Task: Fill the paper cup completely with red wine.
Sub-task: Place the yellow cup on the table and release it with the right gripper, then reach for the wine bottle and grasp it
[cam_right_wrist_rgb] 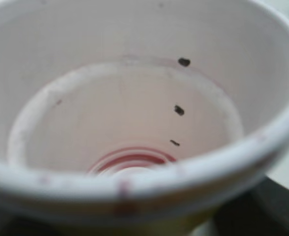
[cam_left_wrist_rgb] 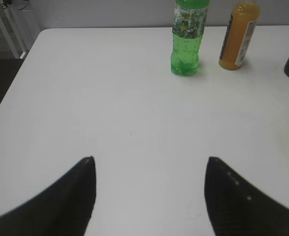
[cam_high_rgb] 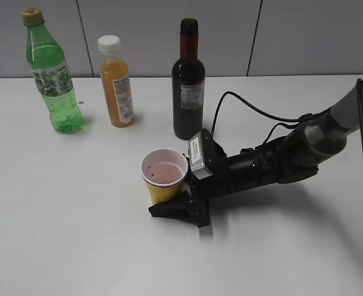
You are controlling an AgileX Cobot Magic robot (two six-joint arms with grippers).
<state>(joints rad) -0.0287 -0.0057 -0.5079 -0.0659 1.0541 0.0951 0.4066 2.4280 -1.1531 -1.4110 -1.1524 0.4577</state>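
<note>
A white table (cam_high_rgb: 58, 203) is seen carrying everything. Across its right half the right arm (cam_high_rgb: 305, 145) is stretched low, with a black cable (cam_high_rgb: 243, 102) looped behind it. At the back of the table a dark wine bottle (cam_high_rgb: 188, 86) is stood upright with its mouth uncovered; the red wine inside cannot be made out through the dark glass. To its left an orange juice bottle (cam_high_rgb: 116, 83) with a white cap is stood, and further left a green soda bottle (cam_high_rgb: 53, 77).

The right gripper (cam_high_rgb: 172, 198) is laid close to the table surface in front of the wine bottle, and its fingers are closed around the lower part of the paper cup (cam_high_rgb: 163, 174). The cup is held upright, near the middle of the table and just in front of the wine bottle, apart from it. In the right wrist view the cup's white inside is shown stained pink, with a thin ring of red liquid (cam_right_wrist_rgb: 130, 160) at the bottom and a few dark specks on the wall.

The left gripper (cam_left_wrist_rgb: 149, 182) is seen only in its own wrist view, spread wide above bare table, with nothing between its fingers.
</note>
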